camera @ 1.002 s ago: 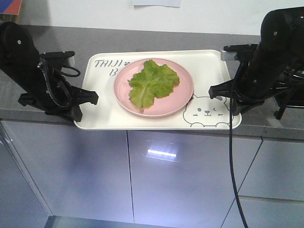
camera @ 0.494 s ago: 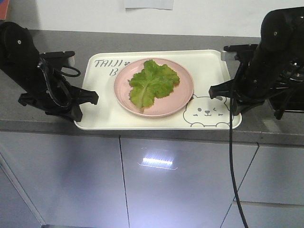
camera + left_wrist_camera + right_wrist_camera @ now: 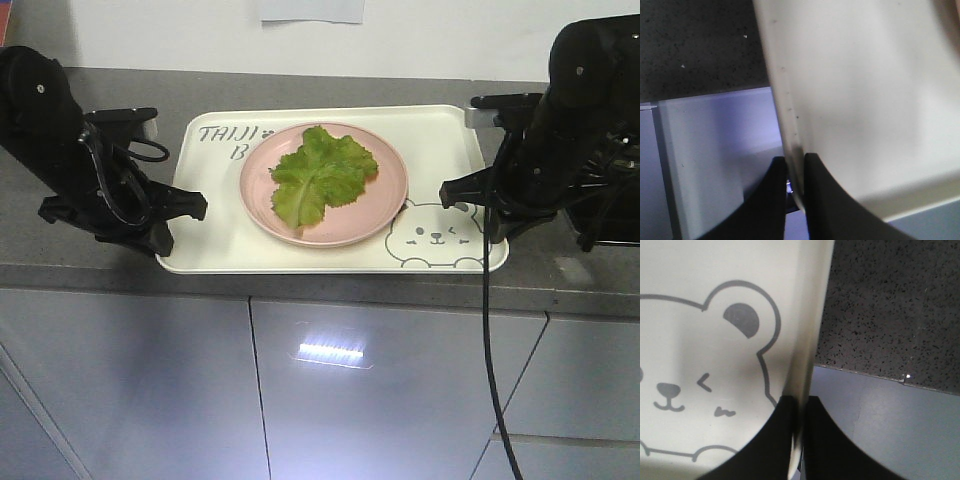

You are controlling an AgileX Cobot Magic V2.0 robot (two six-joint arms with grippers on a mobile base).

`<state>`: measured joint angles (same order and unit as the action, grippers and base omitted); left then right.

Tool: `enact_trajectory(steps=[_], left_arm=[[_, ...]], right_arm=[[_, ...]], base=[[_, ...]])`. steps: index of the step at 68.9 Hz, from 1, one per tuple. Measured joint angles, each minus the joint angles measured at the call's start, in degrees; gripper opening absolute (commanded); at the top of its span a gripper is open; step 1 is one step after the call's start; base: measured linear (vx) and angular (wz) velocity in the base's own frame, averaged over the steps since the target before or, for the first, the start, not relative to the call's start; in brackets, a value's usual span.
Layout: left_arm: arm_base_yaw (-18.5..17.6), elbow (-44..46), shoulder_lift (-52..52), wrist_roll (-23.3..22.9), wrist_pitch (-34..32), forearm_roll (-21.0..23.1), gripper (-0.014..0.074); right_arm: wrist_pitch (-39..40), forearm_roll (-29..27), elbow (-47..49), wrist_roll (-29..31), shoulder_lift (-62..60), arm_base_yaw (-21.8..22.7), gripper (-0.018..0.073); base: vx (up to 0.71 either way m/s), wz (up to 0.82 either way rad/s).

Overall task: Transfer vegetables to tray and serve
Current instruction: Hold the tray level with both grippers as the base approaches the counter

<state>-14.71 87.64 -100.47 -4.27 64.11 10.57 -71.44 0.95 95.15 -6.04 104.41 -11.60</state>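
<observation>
- One lettuce leaf is seen lying flat on the pink plate, and the plate stands in the middle of the tray. Leaf, plate and tray are placed in the front view just as they were a second ago.
- The tray's left rim is clamped by the left pincer. In the left wrist view its two tips are closed to a narrow gap with the rim between them.
- The right rim, beside the bear drawing, is held in the same way by the right pincer. In the right wrist view the rim is pinched between its nearly closed tips.
- What has changed is the surround. The worktop edge, the cupboard fronts and the paper sheet on the wall have slid down and to the left in the front view.
- A second ago the tray's front edge overhung the worktop; now it is seen within the worktop's edge.
- From this it is judged that the transfer is done and that the robot is shifting with the tray gripped, so serving has begun. The tray is lifted clear of the worktop.
</observation>
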Motion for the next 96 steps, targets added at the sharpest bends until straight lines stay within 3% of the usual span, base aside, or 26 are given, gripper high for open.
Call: enact_trajectory(steps=[96], left_arm=[[0.0,0.0,0.0,0.0,0.0,0.0,-0.0006]], right_arm=[[0.0,0.0,0.0,0.0,0.0,0.0,-0.0008]], base=[[0.03,0.02]])
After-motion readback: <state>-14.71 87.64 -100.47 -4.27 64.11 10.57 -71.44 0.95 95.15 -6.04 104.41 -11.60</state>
